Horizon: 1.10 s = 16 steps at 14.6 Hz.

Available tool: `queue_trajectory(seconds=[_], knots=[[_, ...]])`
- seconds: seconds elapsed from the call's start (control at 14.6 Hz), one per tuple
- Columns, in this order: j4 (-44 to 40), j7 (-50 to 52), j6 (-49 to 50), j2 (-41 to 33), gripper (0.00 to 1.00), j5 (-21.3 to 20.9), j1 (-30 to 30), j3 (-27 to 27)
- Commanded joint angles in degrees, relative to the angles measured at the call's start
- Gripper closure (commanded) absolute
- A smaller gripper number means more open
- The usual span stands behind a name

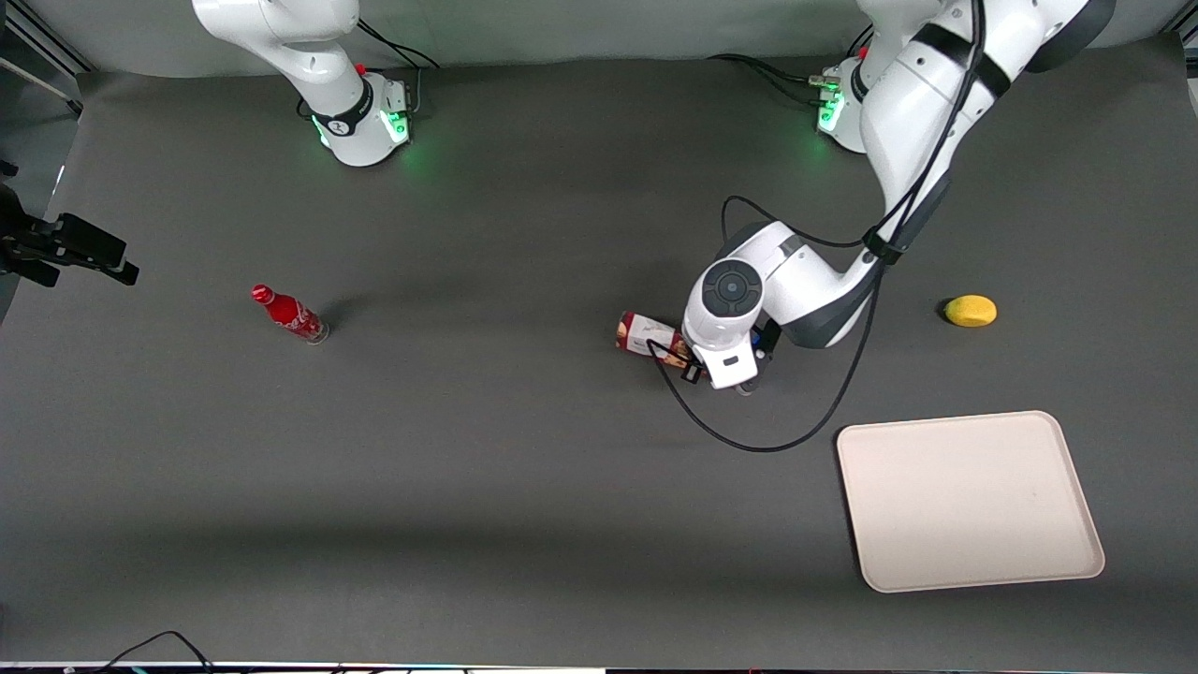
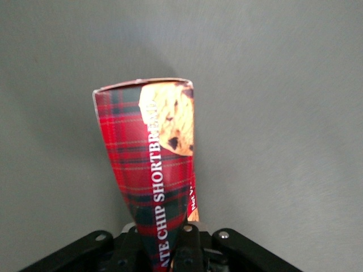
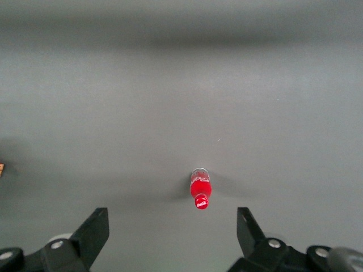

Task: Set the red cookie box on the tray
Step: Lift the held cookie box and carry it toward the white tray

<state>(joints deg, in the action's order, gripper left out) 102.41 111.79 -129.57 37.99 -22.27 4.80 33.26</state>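
Note:
The red cookie box (image 1: 646, 335) is a dark-red tartan box with a white label patch at its free end. It sticks out from under my left gripper (image 1: 723, 367) toward the parked arm's end of the table. In the left wrist view the box (image 2: 150, 164) runs out from between the black fingers (image 2: 195, 243), and the gripper (image 2: 165, 241) is shut on its near end. The cream-beige tray (image 1: 969, 501) lies flat, nearer the front camera than the gripper and toward the working arm's end. Whether the box rests on the table or hangs just above it does not show.
A yellow lemon-like object (image 1: 971, 310) lies toward the working arm's end, farther from the camera than the tray. A small red soda bottle (image 1: 288, 314) stands toward the parked arm's end and also shows in the right wrist view (image 3: 200, 192). A black cable (image 1: 749, 440) loops beside the gripper.

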Motion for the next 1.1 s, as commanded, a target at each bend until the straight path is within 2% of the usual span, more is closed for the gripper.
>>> queue_trajectory(seconds=[0.0, 0.21, 0.34, 0.48, 0.69, 0.89, 1.03], knots=[[-2.4, -6.1, 9.4, -7.4, 1.00, 1.6, -2.6, 0.2], [-12.3, -19.2, 24.1, -11.3, 1.00, 10.5, -3.5, -0.9], [-21.7, -31.3, 38.6, -12.1, 1.00, 15.0, -3.7, -4.3], [-29.7, -42.7, 49.6, -12.3, 1.00, 16.1, -3.9, -7.9], [-38.8, -60.0, 59.8, -13.2, 1.00, 16.4, -4.6, -13.3], [-45.0, -74.4, 63.1, -13.5, 1.00, 17.0, -5.9, -19.1], [-45.6, -86.1, 63.0, -13.5, 1.00, 17.3, -5.9, -25.6]])
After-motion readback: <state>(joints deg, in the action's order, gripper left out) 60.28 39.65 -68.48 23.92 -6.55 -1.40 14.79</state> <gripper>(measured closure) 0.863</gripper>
